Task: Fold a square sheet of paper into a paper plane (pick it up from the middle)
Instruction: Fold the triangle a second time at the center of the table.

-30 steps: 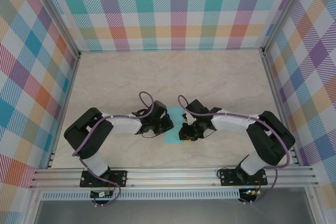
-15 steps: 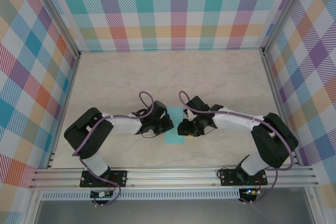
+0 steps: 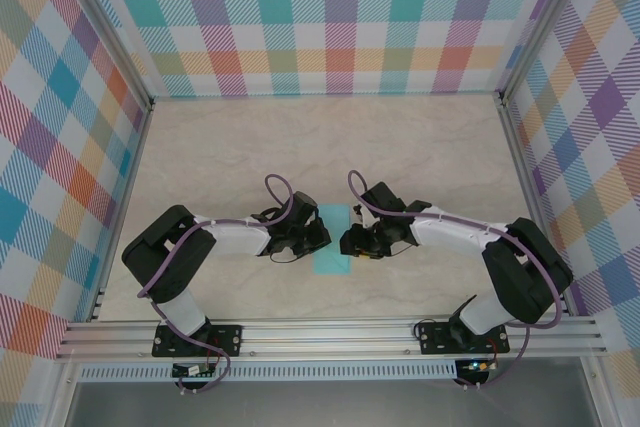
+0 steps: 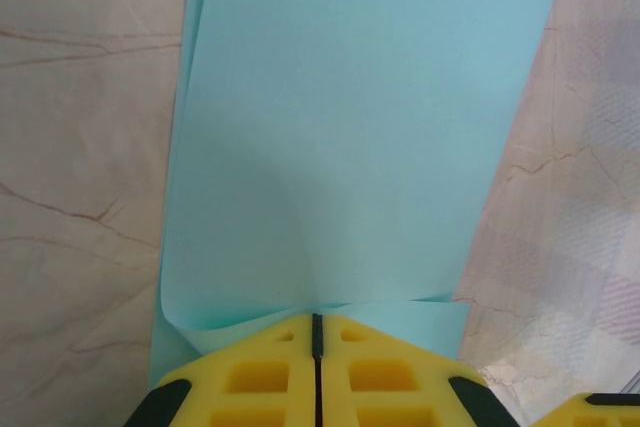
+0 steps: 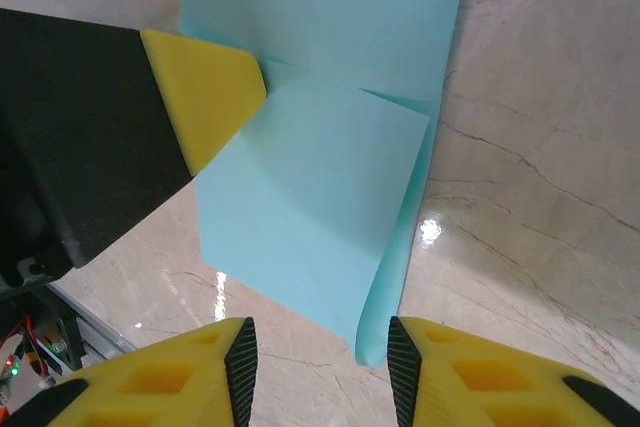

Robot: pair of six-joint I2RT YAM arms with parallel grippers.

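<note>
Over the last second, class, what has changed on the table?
The right gripper opened and moved slightly away from its base, along the paper. The left gripper stayed shut on the paper's edge, and the paper lay where it was.

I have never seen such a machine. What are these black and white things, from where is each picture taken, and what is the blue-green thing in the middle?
They are two robot arms, bolted at the near edge of a table. The wide picture looks down from above. The other two come from a camera on each wrist, so the yellow fingers at the bottom are that arm's own. The left gripper is shut, pinching one edge of the teal paper sheet, which is partly folded. The right gripper is open, close to the paper's folded end.
</note>
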